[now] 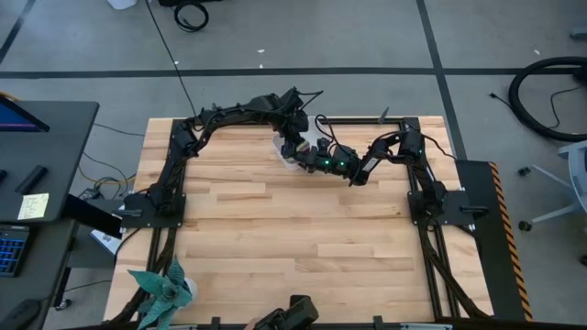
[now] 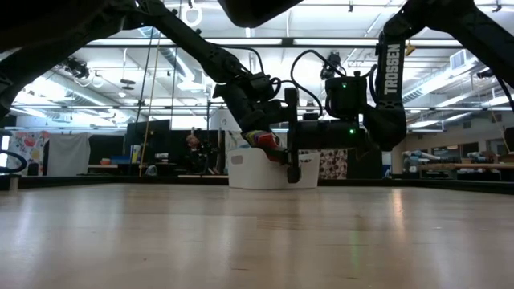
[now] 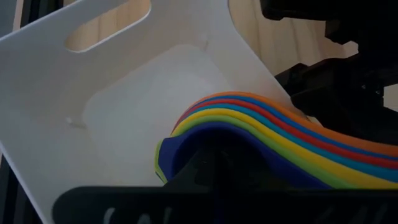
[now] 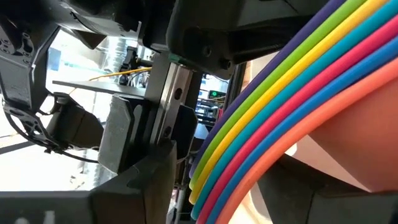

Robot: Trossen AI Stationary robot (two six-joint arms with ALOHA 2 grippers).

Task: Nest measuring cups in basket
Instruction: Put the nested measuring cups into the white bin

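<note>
Nesting tightly, rainbow-rimmed measuring cups [image 3: 261, 134] over the white basket [image 3: 124, 106].

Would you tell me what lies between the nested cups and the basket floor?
Nothing: in the left wrist view the nested cups hang over the basket, held by the right gripper, and the white floor beneath is bare.

we see the measuring cups [image 3: 261, 134] stacked in bands of colour: orange outermost, then blue, red, light blue, yellow, green and dark blue innermost. the basket [image 3: 124, 99] around them is plain white. under the basket, the table [image 1: 293, 238] shows pale wood strips. both arms are dark.
</note>
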